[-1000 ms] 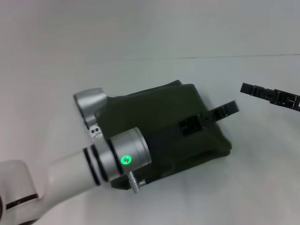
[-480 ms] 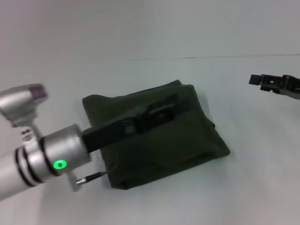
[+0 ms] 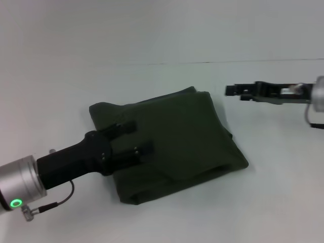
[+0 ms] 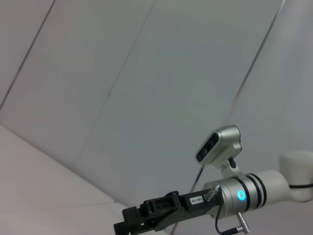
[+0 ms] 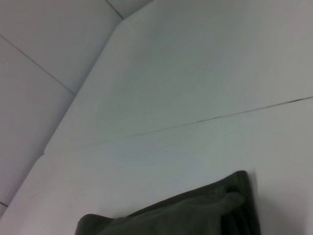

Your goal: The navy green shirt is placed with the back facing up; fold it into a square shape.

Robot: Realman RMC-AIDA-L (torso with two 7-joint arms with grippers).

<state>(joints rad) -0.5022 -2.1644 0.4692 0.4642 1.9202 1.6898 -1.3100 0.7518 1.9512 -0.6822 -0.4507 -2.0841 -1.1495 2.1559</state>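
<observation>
White worktop (image 3: 167, 40) carries the navy green shirt (image 3: 177, 139), folded nearly square. Your left gripper (image 3: 132, 137), jaws apart, hovers over it; right gripper (image 3: 238, 92) is open. Lift clear without snagging folds.

white table (image 3: 152, 40), folded navy green shirt (image 3: 187, 131) on it

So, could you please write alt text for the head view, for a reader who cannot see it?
A dark olive-green shirt, folded into a rough square, lies on a white table. The left gripper reaches over its near-left part with its fingers apart, holding nothing. The right gripper hangs beyond the shirt's far right corner.
</observation>
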